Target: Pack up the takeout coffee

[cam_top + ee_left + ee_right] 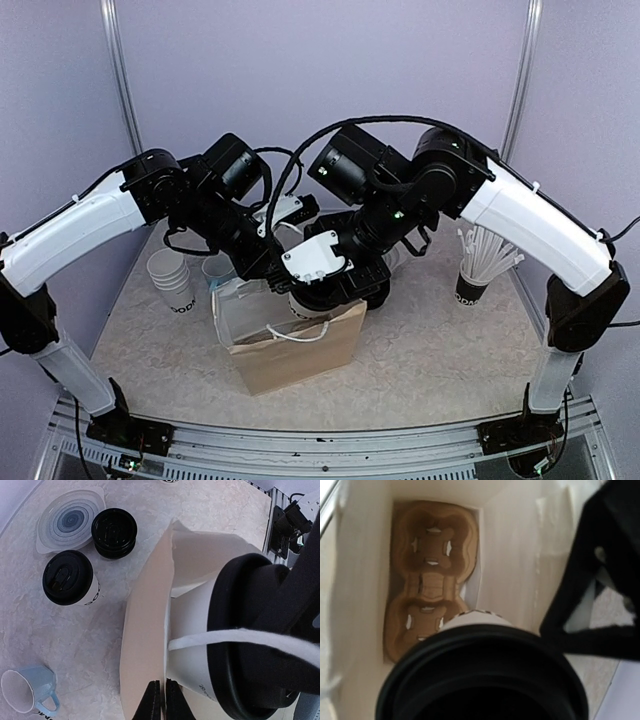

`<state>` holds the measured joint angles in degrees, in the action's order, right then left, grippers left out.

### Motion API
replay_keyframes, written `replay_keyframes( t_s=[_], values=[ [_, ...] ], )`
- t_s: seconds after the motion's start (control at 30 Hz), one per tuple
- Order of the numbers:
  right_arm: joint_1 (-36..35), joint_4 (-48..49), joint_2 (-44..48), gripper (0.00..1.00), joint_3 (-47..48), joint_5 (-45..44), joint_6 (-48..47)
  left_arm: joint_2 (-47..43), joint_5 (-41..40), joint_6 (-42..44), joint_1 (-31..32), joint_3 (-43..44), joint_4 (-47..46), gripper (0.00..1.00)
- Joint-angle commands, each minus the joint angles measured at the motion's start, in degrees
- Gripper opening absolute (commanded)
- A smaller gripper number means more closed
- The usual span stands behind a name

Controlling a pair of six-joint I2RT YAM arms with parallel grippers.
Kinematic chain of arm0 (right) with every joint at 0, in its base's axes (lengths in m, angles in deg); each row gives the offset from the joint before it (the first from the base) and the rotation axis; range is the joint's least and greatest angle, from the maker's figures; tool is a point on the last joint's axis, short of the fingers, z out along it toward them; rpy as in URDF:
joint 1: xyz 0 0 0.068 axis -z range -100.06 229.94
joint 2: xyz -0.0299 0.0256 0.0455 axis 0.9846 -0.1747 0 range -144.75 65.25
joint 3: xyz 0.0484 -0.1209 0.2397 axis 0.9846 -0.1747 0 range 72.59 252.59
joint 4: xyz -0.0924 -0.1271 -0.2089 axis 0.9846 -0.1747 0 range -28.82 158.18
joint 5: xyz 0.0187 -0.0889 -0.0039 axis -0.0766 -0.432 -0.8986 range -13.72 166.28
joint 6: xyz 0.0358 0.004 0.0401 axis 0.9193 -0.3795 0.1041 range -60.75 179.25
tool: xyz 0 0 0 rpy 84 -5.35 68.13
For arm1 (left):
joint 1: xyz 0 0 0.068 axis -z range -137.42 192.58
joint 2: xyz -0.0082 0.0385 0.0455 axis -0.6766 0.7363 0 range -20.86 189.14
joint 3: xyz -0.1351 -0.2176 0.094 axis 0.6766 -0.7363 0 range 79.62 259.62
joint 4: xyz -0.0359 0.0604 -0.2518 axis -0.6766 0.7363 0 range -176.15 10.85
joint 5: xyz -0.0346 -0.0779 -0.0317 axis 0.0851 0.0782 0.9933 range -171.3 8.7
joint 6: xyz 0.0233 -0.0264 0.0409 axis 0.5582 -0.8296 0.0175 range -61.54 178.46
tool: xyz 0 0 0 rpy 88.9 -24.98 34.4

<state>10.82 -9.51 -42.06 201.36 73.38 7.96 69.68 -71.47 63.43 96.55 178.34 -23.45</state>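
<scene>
White paper wall, tapered, topped by a round black plastic lid (480, 680) with a raised rim: the takeout coffee (192, 625). Carries dark lettering low on the wall, too cut off to read. Hangs tilted in the open mouth of the brown paper bag (295, 355), base end tucked behind the bag's wall, lid end outward, crossed in the left wrist view by the bag's white handle (250, 637). Held at the lid end by the right gripper (335, 292), with jaws spread wide and clamped on the cup. Seen from the right wrist, sits above a brown moulded cardboard carrier (432, 580) lying flat on the bag's floor, not yet down in either visible well. On the bag's upper edge, the left gripper (163, 702), with fingers pressed together on the paper wall. Elsewhere on the pale marbled table (75, 640): a second lidded white cup (67, 577) standing apart from the bag, a stack of black lids (114, 532) just beside it, a clear plastic lid (70, 522) next to those, and a light-blue mug (27, 690) nearer the camera. In the top view, nested white cups (170, 275) left of the bag and a cup of white straws (480, 265) well to the right.
</scene>
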Motion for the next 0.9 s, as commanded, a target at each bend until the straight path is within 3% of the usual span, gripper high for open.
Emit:
replay_keyframes(
  t_s=[0.0,0.1,0.27,0.4,0.67,0.87],
  values=[
    [-1.2,0.1,-1.4,0.53,1.3,-1.6,0.9,0.3,-2.3,1.4,0.5,2.5,0.3,0.09],
    [-1.4,-0.3,-2.1,0.52,0.9,-1.9,1.4,0.0,-2.6,1.4,0.5,2.2,0.2,0.17],
    [-1.7,-1.2,-1.9,0.51,-0.6,-1.8,3.1,-1.2,-3.7,0.8,0.7,2.0,-0.4,0.42],
    [-2.9,-1.2,-0.6,0.51,-2.8,-2.7,4.0,-3.9,-5.1,0.3,1.7,2.2,-1.2,0.53],
    [-5.2,-1.2,1.3,0.51,-5.8,-4.6,5.7,-13.9,-5.5,-1.1,5.8,0.8,-6.5,0.68],
    [-7.0,-1.2,2.6,0.5,-10.3,-5.5,7.3,-22.0,-8.5,-1.2,5.2,-8.0,-15.5,0.79]
  ],
)
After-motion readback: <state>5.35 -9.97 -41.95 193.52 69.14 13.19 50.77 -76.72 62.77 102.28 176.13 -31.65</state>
